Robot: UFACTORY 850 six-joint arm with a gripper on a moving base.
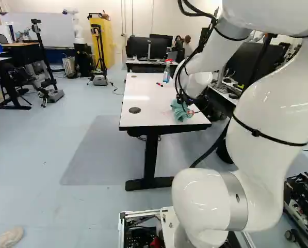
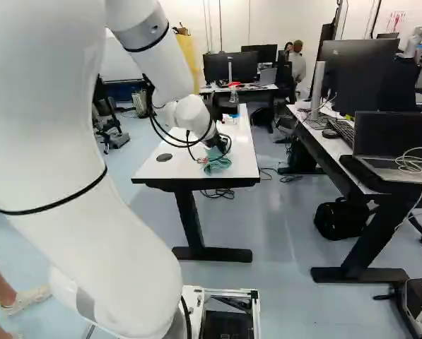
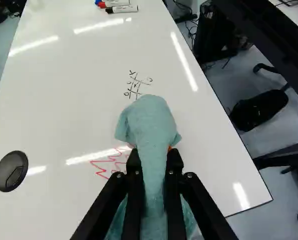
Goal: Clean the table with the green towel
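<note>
Wrist view: gripper point(image 3: 154, 158) clamped on the green towel point(image 3: 149, 120), a bunched fold pinched between both fingers, one end flopping out ahead, loose cloth hanging below. Towel is over the white table point(image 1: 143, 98), close to the edge nearest the base, toward its right corner; whether all of it touches the top, can't tell. Red scribble point(image 3: 109, 160) right beside the towel, partly covered; black tic-tac-toe grid point(image 3: 136, 84) just ahead; dry-erase markers point(image 3: 123, 9) further toward the far edge. Spray bottle point(image 1: 166, 73) also up there, near the right edge. Handling, my guess: light, limp, no breakage risk, grips well on soft pads, but drags and folds under when pushed. Mid-bunch hold looks right; pinch thick layers, leave a flap to wipe. Wiping seems the step, marks remain. Next: press lightly, sweep the red, then the grid. Risk: bare fingertips scraping the top, or cloth slipping out.
</note>
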